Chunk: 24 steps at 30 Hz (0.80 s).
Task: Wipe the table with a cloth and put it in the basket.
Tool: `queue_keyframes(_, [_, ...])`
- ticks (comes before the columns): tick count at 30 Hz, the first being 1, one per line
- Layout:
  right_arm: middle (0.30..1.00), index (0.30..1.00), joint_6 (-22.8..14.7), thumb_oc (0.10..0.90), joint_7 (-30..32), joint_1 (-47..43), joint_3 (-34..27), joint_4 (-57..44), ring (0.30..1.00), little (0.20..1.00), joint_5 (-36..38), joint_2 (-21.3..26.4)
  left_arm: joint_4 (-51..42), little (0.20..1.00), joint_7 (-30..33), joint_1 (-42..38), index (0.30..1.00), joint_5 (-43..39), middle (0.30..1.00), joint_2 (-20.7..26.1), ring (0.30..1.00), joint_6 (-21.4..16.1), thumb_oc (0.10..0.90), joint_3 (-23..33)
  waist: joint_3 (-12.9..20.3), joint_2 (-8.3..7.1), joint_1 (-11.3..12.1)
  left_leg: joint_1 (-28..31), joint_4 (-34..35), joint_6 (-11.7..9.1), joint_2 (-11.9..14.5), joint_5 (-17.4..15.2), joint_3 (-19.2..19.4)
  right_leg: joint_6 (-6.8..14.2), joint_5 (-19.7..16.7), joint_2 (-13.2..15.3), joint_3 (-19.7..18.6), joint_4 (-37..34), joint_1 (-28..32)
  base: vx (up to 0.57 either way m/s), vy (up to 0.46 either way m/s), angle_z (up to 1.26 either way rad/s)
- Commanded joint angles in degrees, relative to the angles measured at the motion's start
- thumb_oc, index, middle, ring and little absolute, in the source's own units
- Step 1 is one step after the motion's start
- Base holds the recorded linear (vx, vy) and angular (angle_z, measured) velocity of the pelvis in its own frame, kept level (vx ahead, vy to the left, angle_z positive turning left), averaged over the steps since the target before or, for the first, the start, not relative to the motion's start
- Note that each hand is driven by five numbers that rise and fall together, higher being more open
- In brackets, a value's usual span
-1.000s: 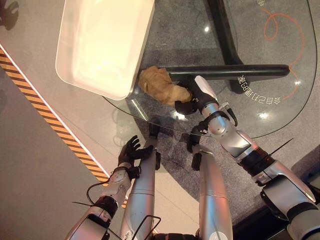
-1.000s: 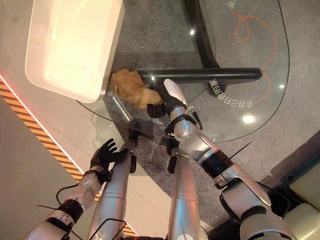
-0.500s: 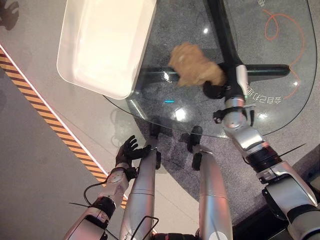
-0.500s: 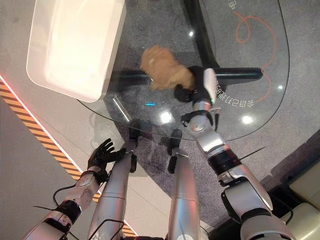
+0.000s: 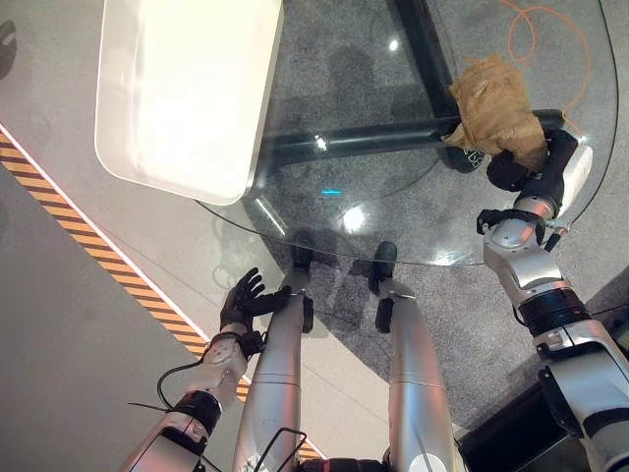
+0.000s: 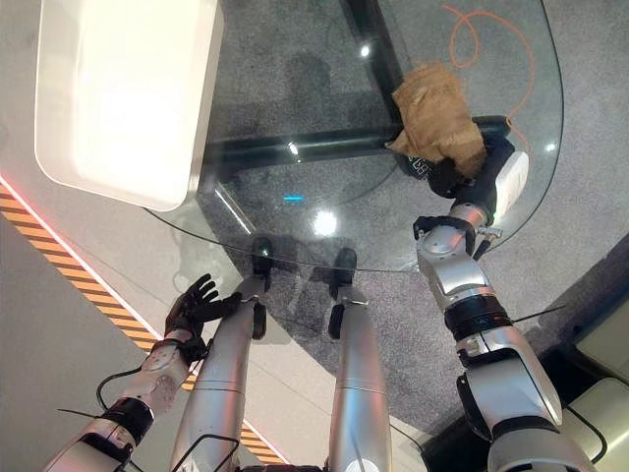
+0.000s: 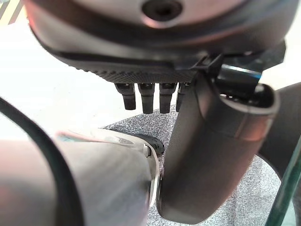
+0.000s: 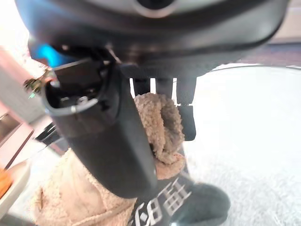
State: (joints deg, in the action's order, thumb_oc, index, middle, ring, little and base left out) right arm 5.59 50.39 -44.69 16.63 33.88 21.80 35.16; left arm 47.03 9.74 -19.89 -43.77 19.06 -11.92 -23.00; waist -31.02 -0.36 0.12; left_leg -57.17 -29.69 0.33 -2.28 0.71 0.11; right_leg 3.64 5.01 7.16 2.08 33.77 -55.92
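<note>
Gripping tan cloth, right robot hand; wrist cam: thumb over fold.

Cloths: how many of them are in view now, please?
1. The tan cloth lies on the glass table near its right edge, held by the right hand. The white basket on the left looks empty, though glare hides its bottom.

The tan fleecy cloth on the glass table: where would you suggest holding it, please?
Probably the near bunched end of the tan fleecy cloth, from the robot's side: the right hand is curled on it there, while the far part lies spread on the glass table.
</note>
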Motion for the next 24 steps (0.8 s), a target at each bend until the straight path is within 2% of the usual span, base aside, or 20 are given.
queue_keyframes(1, [0.300,0.300,-7.9,0.100,10.1,3.3,-8.8,-0.7,0.300,0.200,3.9,8.5,0.0,0.900,-0.2,10.2,0.900,-1.0,0.900,-3.4,0.900,-0.3,0.800,-2.4,1.2,3.82,-0.2,2.7,-3.3,3.5,-1.2,-9.2,5.6,-1.5,-6.2,-3.9,3.7,-5.7,-0.3,-0.01,0.013,-0.03])
queue_keyframes(8, [0.300,0.300,-16.2,0.100,13.2,5.6,-12.4,-1.5,0.300,0.200,9.0,6.7,-0.9,0.900,0.2,10.7,0.900,-1.2,0.900,-3.3,0.900,-0.4,0.800,-2.8,1.2,4.21,-0.5,3.2,-2.7,3.5,-1.3,-9.1,5.8,-1.4,-6.5,-4.0,3.4,-6.5,0.2,0.00,0.003,-0.03])
queue_keyframes(14, [0.300,0.300,-19.0,0.100,15.8,3.2,-12.6,-4.7,0.300,0.200,8.4,5.1,-0.9,0.900,0.2,10.1,0.900,-1.4,0.900,-4.0,0.900,-0.3,0.800,-3.0,1.2,4.69,-0.4,4.0,-1.8,3.4,-1.5,-8.7,5.8,-1.6,-6.2,-4.3,3.1,-7.0,0.7,0.00,0.000,0.00])
queue_keyframes(16, [0.300,0.300,-18.7,0.100,14.0,2.6,-12.3,-5.8,0.300,0.200,7.4,4.6,-1.0,0.900,0.4,10.0,0.900,-1.4,0.900,-4.2,0.900,0.0,0.800,-3.0,1.2,4.75,-0.3,4.1,-1.5,3.3,-1.5,-8.5,5.8,-1.7,-6.2,-4.3,3.1,-7.1,0.9,0.00,0.000,0.00])
queue_keyframes(20, [0.300,0.300,-14.4,0.100,10.5,0.8,-10.0,-9.9,0.300,0.200,3.4,4.3,-0.9,0.900,0.3,10.0,0.900,-1.2,0.900,-4.8,0.900,0.3,0.800,-2.9,1.2,4.96,-0.1,4.1,-1.3,3.3,-1.7,-8.2,5.8,-1.9,-5.9,-4.3,3.1,-7.1,0.7,0.00,0.000,0.00])
queue_keyframes(24, [0.300,0.300,-12.3,0.100,6.3,0.1,-8.5,-12.5,0.300,0.200,0.6,3.9,-0.4,0.900,-0.2,10.0,0.900,-0.9,0.900,-5.1,0.900,-0.2,0.800,-2.3,1.2,4.83,-0.1,4.2,-1.0,3.0,-1.6,-7.9,5.7,-2.1,-5.7,-4.3,3.1,-7.3,0.9,0.00,0.000,0.00])
